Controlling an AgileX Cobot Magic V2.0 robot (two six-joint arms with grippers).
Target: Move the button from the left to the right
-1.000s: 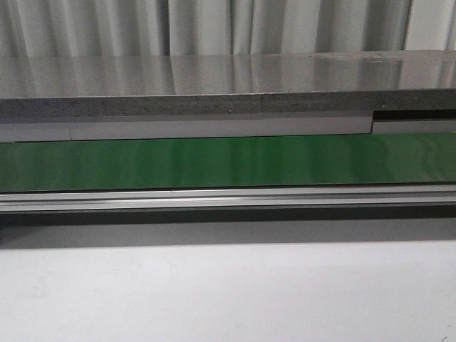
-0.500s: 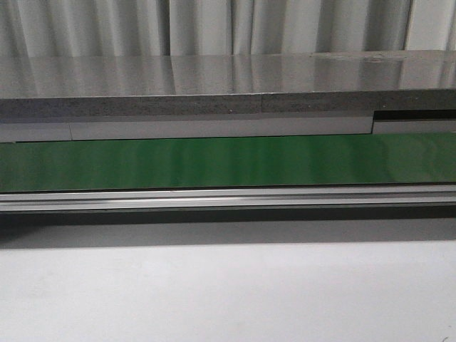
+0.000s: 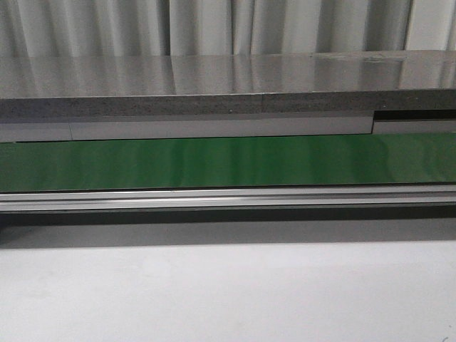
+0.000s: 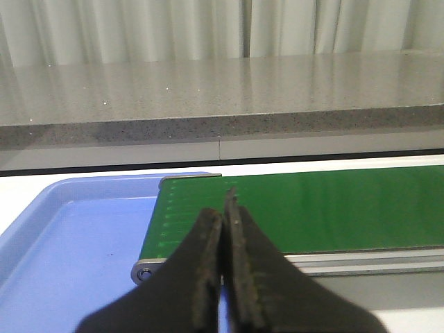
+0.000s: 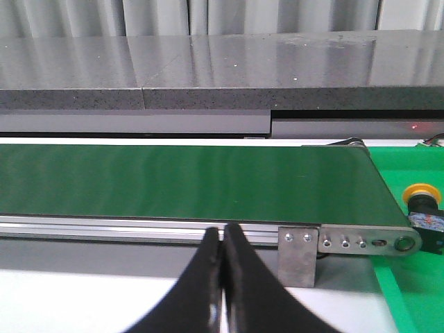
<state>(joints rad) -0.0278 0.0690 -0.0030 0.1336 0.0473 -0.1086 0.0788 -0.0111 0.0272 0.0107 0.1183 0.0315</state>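
Looks nearly done: button (image 5: 420,198) sits past the belt's (image 5: 187,180) right end, frame's right edge. Both grippers, left (image 4: 223,216) and right (image 5: 222,236), are pinched closed, empty.

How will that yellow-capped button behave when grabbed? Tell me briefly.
The button looks rigid: a hard domed yellow cap on a blocky dark body, so probably no flex. The rounded cap may slip; the squarer body seems the safer hold. It is partly cut off, so its weight is unclear.
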